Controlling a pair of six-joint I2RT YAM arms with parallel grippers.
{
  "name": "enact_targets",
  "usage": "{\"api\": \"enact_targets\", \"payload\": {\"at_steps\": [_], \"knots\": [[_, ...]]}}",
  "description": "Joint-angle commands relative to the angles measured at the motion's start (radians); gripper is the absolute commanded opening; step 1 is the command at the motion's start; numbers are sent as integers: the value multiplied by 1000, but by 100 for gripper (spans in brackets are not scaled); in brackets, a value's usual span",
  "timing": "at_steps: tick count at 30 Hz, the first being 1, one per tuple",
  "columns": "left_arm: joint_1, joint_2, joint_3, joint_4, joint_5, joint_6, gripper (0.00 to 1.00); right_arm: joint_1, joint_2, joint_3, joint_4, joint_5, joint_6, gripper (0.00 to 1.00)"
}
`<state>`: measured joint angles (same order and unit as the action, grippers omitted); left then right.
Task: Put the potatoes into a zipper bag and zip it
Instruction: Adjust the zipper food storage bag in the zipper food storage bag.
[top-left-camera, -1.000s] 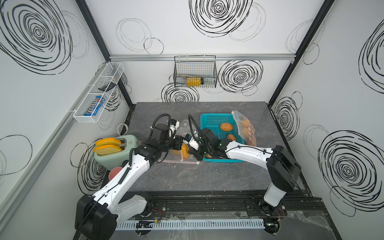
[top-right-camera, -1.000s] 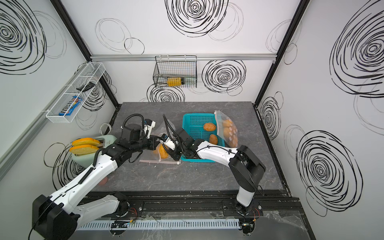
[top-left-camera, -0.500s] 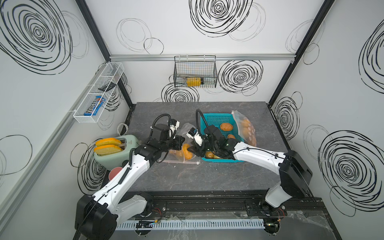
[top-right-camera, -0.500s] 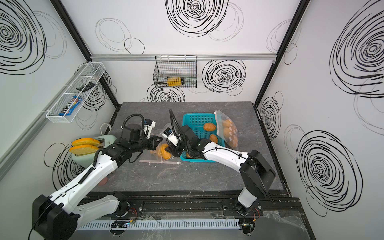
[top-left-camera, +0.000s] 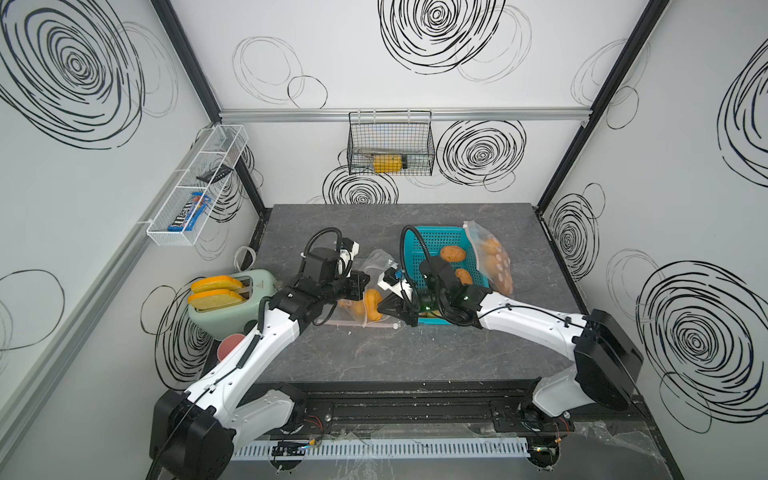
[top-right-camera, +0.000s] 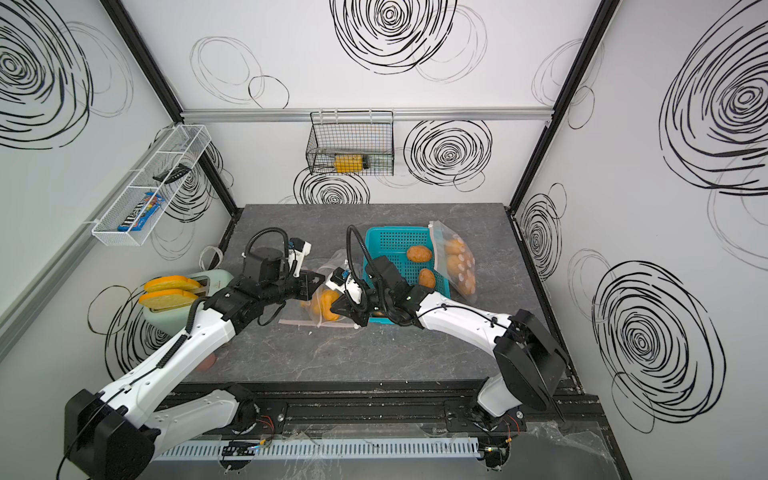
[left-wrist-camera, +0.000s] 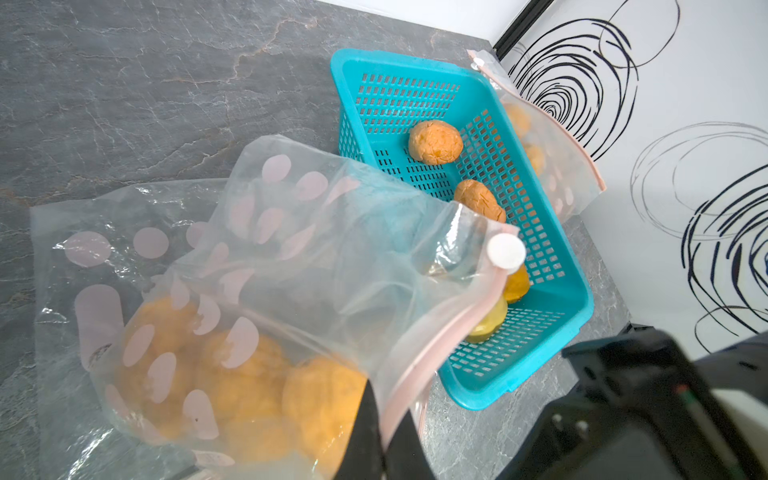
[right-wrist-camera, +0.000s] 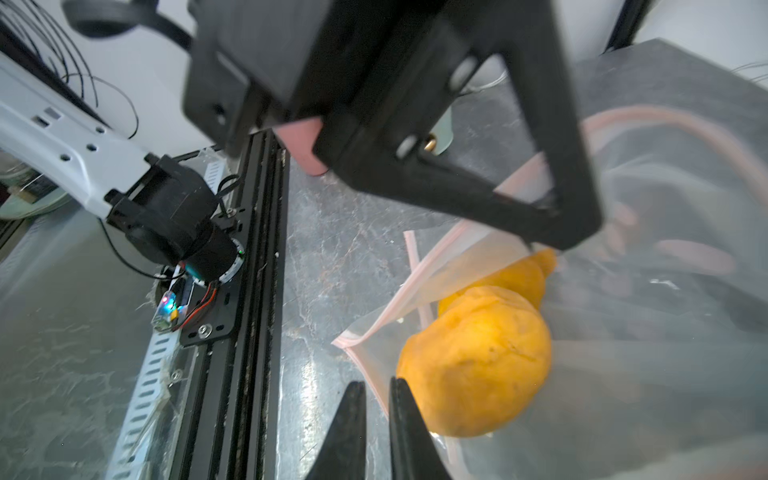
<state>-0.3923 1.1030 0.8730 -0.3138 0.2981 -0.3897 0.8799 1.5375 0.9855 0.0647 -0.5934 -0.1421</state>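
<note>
The left fingers (left-wrist-camera: 361, 436) are clamped on the pink zipper rim of the clear, pink-dotted plastic zipper bag (left-wrist-camera: 291, 232), lifting its mouth. The right fingers (right-wrist-camera: 349, 436) stand nearly together at the bag's lower rim; I cannot tell whether they pinch it. Some orange-brown oval potatoes (left-wrist-camera: 324, 399) lie inside this bag on the grey marbled table (left-wrist-camera: 124, 83). Others sit in the teal perforated plastic basket (left-wrist-camera: 519, 365) just beside it.

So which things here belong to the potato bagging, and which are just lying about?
Job: open bag, bagged potatoes, loose potatoes, basket, filled bag.
Lying about: toaster, toast, red cup, wire basket, shelf.
</note>
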Motion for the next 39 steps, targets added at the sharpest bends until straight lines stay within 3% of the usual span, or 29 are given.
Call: {"api": "enact_targets", "payload": {"at_steps": [1,7,12,16,18,26,35,39], "knots": [[2,-5,17,39,11,-5,0,21,49,43,-58,-75,-66,16],[2,-5,16,41,17,-7,0,24,189,128,-112,20,-62,17],[2,-3,14,42,22,-7,0,21,266,231,-174,279,9,19],[3,-1,15,45,30,-7,0,17,268,227,-63,449,79,23],[1,3,15,43,35,-7,0,17,238,183,28,467,100,27],[-10,14,15,45,52,-7,0,-10,158,68,309,481,187,28],[-19,24,17,40,56,-4,0,-46,258,163,223,377,205,28],[-18,26,21,25,22,0,0,-55,167,109,225,319,196,44]]}}
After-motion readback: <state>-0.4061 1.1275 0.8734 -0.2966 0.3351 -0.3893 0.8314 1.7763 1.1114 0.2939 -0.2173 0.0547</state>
